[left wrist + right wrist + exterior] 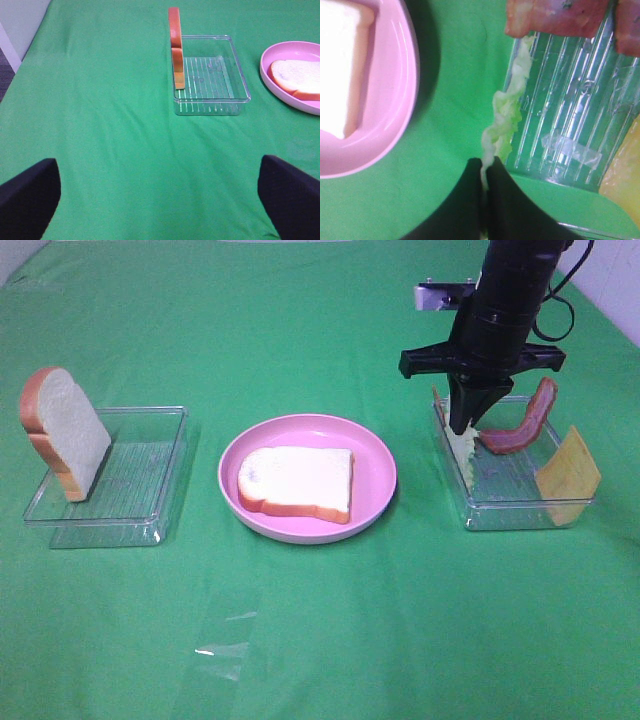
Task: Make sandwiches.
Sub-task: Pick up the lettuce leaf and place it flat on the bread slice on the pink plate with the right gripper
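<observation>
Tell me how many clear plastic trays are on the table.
2. The left tray sits left of the pink plate, bread leaning at its outer end. The right tray, on the plate's other side, holds bacon and cheese, lettuce at its rim. None seems hidden.

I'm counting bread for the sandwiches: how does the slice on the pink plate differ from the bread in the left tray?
The plate slice lies flat on the pink plate; the tray bread stands on edge in the left tray. The plate slice is single; the tray bread looks like a single slice too. Both are white with orange-brown crust.
</observation>
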Controlling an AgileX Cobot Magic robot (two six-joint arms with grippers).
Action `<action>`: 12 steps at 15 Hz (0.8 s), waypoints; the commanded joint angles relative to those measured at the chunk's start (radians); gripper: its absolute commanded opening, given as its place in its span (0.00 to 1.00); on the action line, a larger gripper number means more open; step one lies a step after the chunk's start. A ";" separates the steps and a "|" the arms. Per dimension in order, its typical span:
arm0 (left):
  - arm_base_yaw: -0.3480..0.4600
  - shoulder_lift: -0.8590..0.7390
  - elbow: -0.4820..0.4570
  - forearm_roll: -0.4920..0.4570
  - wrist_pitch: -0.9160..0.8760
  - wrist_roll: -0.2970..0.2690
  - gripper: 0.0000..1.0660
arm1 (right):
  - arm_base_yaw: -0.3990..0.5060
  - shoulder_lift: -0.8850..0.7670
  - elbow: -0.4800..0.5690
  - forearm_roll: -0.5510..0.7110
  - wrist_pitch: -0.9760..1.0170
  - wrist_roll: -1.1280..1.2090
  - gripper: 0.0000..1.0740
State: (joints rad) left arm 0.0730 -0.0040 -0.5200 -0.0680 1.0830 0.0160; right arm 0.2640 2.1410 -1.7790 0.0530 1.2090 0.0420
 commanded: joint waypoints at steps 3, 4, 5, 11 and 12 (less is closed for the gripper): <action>0.000 -0.016 0.004 0.000 -0.010 -0.005 0.92 | 0.000 -0.101 -0.017 0.004 0.126 0.021 0.00; 0.000 -0.016 0.004 0.000 -0.010 -0.005 0.92 | 0.000 -0.137 -0.017 0.022 0.128 0.009 0.00; 0.000 -0.016 0.004 0.000 -0.010 -0.005 0.92 | 0.000 -0.171 -0.017 0.049 0.125 -0.006 0.00; 0.000 -0.016 0.004 0.000 -0.010 -0.005 0.92 | 0.002 -0.224 0.013 0.553 0.016 -0.299 0.00; 0.000 -0.016 0.004 0.000 -0.010 -0.005 0.92 | 0.002 -0.223 0.050 0.683 -0.011 -0.383 0.00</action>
State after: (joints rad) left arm 0.0730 -0.0040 -0.5200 -0.0680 1.0830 0.0160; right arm 0.2640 1.9200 -1.7160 0.7420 1.1970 -0.3200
